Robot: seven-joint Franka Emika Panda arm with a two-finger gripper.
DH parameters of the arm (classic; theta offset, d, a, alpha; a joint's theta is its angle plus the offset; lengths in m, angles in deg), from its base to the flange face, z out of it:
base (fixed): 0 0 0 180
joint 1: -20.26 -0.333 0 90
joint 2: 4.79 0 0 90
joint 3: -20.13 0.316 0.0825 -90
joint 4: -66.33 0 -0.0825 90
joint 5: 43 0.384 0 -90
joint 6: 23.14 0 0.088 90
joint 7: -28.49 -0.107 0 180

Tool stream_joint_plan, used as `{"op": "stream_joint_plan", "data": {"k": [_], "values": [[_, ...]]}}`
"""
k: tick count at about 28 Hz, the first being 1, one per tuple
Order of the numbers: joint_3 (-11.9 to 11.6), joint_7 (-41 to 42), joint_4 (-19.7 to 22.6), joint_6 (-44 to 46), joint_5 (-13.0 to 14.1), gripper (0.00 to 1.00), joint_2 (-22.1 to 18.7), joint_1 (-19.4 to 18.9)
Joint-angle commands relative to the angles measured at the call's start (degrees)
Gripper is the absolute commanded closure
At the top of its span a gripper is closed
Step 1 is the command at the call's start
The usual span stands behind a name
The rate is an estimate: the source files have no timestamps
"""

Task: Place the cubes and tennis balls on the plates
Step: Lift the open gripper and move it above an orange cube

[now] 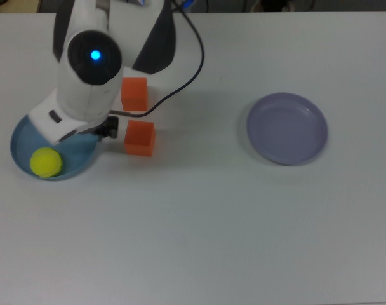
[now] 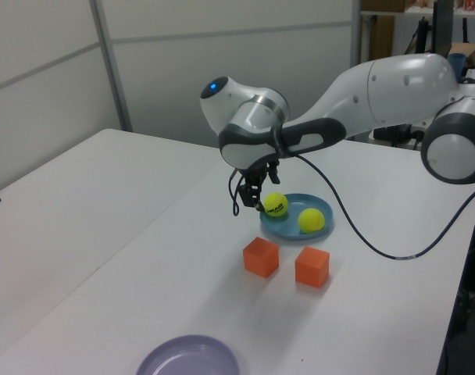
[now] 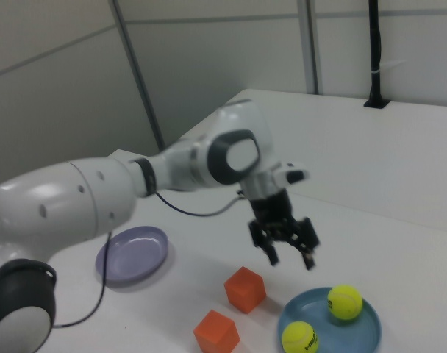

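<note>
You've got the gripper (image 3: pixel 290 251) hanging empty above the table, fingers spread apart, nothing between them, up over the light blue plate (image 3: pixel 363 339). That plate sits lower right in the right view and far left in the top view, and it holds both tennis balls (image 3: pixel 344 301): in the left view one ball with a black mark (image 2: pixel 275 205) lies next to the plain one (image 2: pixel 311 220). The top view shows only one ball (image 1: pixel 46 162); the arm hides the other. Both orange cubes (image 2: pixel 261 257) rest on the table just beside the blue plate, not on any plate. The lavender plate (image 1: pixel 286 128), right of centre in the top view, holds nothing and lies well apart from the cubes.
</note>
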Motion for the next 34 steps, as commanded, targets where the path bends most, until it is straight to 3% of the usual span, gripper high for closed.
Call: {"op": "stream_joint_plan", "data": {"k": [1, 9, 15, 34], "values": [[0.1, 0.9, 2.0, 5.0, 3.1, 0.00, -4.1, -3.0], [3.6, 0.8, 2.2, 14.5, 3.9, 0.00, -5.0, -5.0], [5.3, 0.6, 2.0, 16.7, 4.0, 0.00, -5.7, -5.7], [5.9, -0.1, 1.8, 15.9, 3.9, 0.00, -7.2, -7.2]]}}
